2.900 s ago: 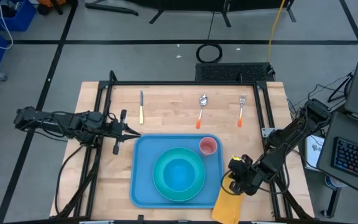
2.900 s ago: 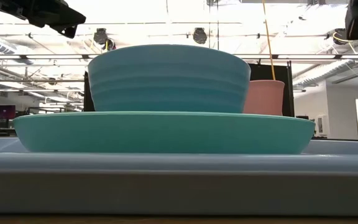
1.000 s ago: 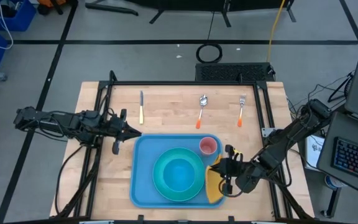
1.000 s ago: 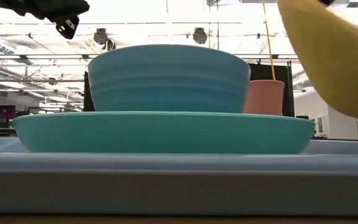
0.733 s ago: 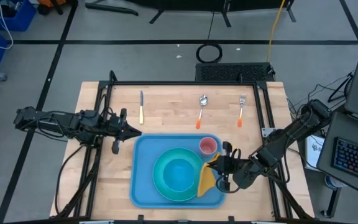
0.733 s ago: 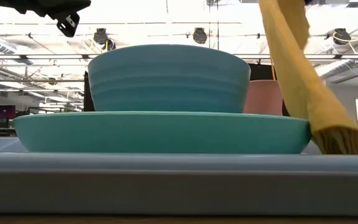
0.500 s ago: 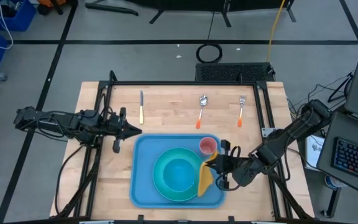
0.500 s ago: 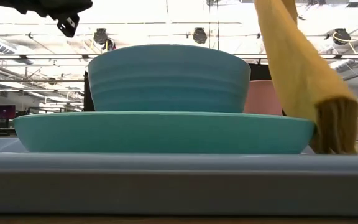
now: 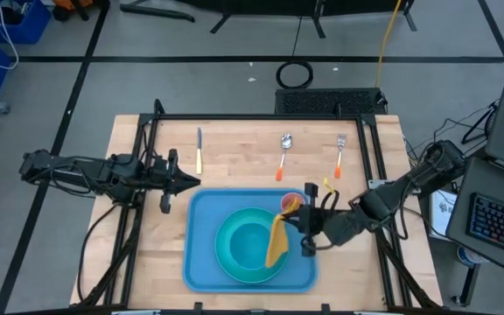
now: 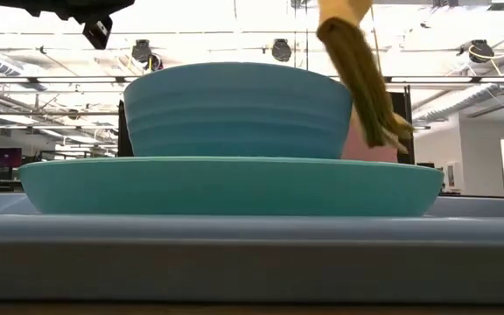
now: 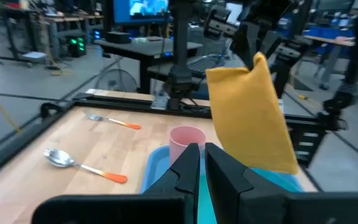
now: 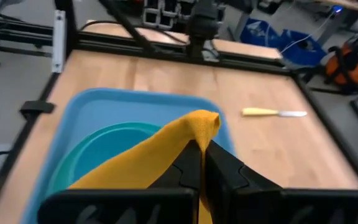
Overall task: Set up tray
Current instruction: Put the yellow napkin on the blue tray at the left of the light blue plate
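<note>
While the right gripper (image 9: 297,213) hangs over the tray's (image 9: 201,262) 2 o'clock corner, its fingers are clamped on a yellow-orange napkin (image 9: 276,240). Napkin drapes down off the gripper over the right side of the bowl (image 9: 250,244); low view shows its free end clear of the plate (image 10: 226,186), not touching. Tray sits at the table's (image 9: 234,149) 6 o'clock edge, centred, carrying the turquoise plate with the bowl stacked in it. Pink cup (image 11: 186,140) stands in the tray's 2 o'clock corner, just beside the gripper. Left gripper (image 9: 186,181) waits off the tray's 10 o'clock corner, fingers together, holding nothing. Along the table's 12 o'clock side: knife (image 9: 199,150), spoon (image 9: 284,152), fork (image 9: 339,152), all just off the tray.
</note>
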{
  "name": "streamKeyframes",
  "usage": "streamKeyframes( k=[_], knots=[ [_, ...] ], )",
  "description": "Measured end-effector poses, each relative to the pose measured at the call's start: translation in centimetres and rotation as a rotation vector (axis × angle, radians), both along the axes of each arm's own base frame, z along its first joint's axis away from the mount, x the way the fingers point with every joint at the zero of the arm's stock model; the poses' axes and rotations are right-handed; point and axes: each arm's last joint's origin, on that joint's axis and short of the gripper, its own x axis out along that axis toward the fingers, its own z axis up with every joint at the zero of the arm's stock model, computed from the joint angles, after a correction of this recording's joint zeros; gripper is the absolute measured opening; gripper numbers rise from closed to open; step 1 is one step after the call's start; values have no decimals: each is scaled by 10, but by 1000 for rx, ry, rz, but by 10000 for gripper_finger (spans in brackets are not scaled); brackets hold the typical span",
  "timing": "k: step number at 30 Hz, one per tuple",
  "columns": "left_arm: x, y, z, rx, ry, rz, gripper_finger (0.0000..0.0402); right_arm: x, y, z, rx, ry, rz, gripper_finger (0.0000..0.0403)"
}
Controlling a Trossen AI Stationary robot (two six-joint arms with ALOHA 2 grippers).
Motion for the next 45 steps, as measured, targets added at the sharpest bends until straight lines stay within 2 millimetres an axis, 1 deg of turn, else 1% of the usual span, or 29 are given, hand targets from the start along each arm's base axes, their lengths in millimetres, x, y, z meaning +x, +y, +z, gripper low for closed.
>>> streamKeyframes(
  k=[7,11,15,18,21,27,31,34,39,42,45],
  knots=[
    [14,0,1,60,-45,60,31,15,-32,6,-58,5,-57,0],
    [25,-1,4,49,-94,68,31,23,-53,6,-66,19,-99,0],
    [36,-2,-2,47,-80,80,31,28,-70,6,-104,27,-137,0],
    [45,0,-6,66,-76,98,31,32,-77,10,-118,4,-121,0],
    [53,5,-6,58,-112,128,31,36,-83,13,-102,-32,-97,0],
    [66,16,-5,40,-191,187,31,40,-93,15,-134,-46,-121,0],
    [78,19,-8,82,-146,197,35,45,-103,13,-152,-50,-146,0],
    [91,18,-9,109,-99,191,55,49,-112,10,-171,-34,-168,0],
    [112,20,-6,113,-65,250,116,63,-123,-5,-199,15,-195,0],
    [116,21,-3,115,-63,302,156,69,-127,-13,-214,42,-202,0],
    [117,21,-1,116,-73,278,191,73,-130,-17,-224,52,-206,0]
  ],
)
